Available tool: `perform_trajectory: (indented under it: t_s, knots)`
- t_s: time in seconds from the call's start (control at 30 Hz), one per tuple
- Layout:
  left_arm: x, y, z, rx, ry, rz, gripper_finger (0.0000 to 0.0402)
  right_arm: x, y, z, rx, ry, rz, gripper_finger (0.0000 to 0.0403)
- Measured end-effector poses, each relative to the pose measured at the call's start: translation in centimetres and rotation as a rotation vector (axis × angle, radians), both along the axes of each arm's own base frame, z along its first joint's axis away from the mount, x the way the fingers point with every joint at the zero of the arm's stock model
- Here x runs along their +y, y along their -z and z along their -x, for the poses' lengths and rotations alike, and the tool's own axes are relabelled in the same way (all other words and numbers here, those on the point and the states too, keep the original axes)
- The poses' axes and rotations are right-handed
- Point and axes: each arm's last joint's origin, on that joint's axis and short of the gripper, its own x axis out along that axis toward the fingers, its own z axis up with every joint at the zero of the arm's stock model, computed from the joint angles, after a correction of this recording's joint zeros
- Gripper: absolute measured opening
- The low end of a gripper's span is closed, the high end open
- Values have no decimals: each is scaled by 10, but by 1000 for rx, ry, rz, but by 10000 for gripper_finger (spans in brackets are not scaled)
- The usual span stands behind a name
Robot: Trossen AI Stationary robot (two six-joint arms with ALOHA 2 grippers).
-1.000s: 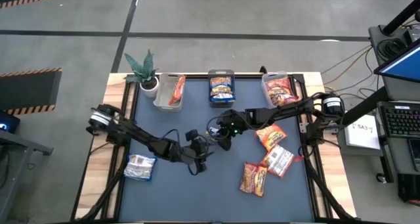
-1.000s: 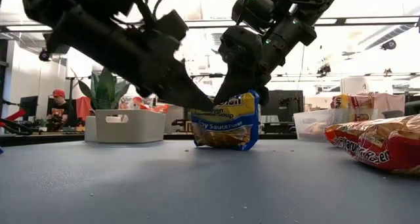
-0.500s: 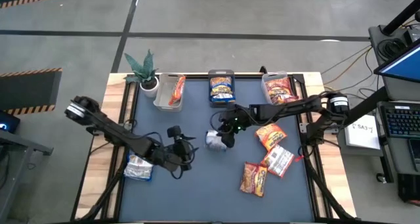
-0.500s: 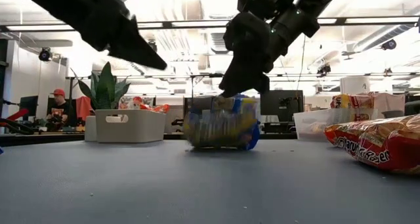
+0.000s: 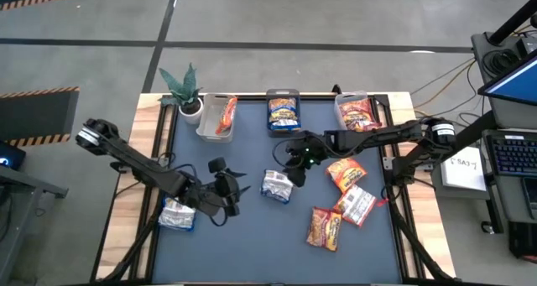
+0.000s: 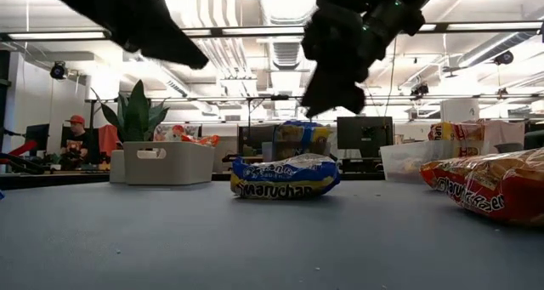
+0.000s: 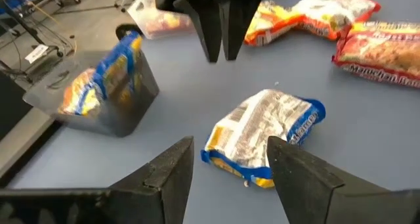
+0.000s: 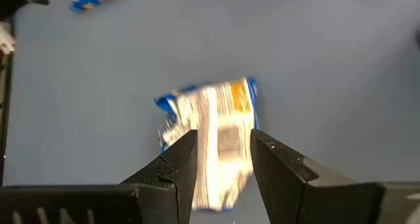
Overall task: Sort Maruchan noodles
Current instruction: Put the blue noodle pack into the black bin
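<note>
The blue-yellow packet (image 5: 276, 186) lies flat on the table (image 5: 252, 244) near its middle, silvery back up, touched by neither arm. It reads as light and soft: a thin crinkly plastic wrap around a brittle noodle block, so it probably slides easily on the mat and would crack if squeezed hard. The film looks slick, and the sealed end flaps offer little to hold. The safest hold is judged to be across the short width at mid-body, where the block gives the fingers something firm, with only gentle pressure.

The right gripper (image 5: 295, 163) hangs above and just behind the packet, its two fingers (image 8: 176, 163) a little apart and holding nothing. The left gripper (image 5: 228, 188) sits beside the packet on the left, fingers (image 7: 172, 171) spread, also empty.

A second blue-yellow packet (image 5: 178, 213) rests at the table's left edge, and three red and orange packets (image 5: 344, 198) lie together at the right. At the far edge, three bins (image 5: 284, 111) hold noodles that seem already sorted by colour, the middle one blue-yellow, the likely goal for this packet
</note>
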Motion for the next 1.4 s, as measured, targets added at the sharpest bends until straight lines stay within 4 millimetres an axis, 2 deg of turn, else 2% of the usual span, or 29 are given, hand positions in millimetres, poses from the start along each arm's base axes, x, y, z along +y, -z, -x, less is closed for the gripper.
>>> perform_trajectory:
  t_s: [0.27, 0.4, 0.57, 0.63, 0.73, 0.97, 1.27, 1.4]
  knots:
    - [-12, 42, -32, -19, 2, -10, 126, 5, 13, 10, 133, 110, -154, 136]
    - [-5, 62, -49, -37, -16, 5, 83, 7, 14, 12, 161, 106, -250, 167]
    - [6, 83, -66, -34, 29, 82, 25, 14, 24, 21, 276, 142, -315, 223]
    - [8, 92, -67, -8, 17, 80, 7, 18, 31, 24, 296, 173, -345, 244]
    - [10, 100, -67, 8, 2, 86, 6, 23, 41, 28, 289, 217, -394, 272]
    - [13, 112, -57, 38, -46, 126, 1, 29, 56, 28, 147, 280, -511, 321]
    - [17, 118, -48, 17, -99, 186, 0, 32, 58, 22, 67, 342, -467, 334]
    - [17, 119, -47, 22, -99, 186, 0, 35, 69, 15, 64, 338, -486, 334]
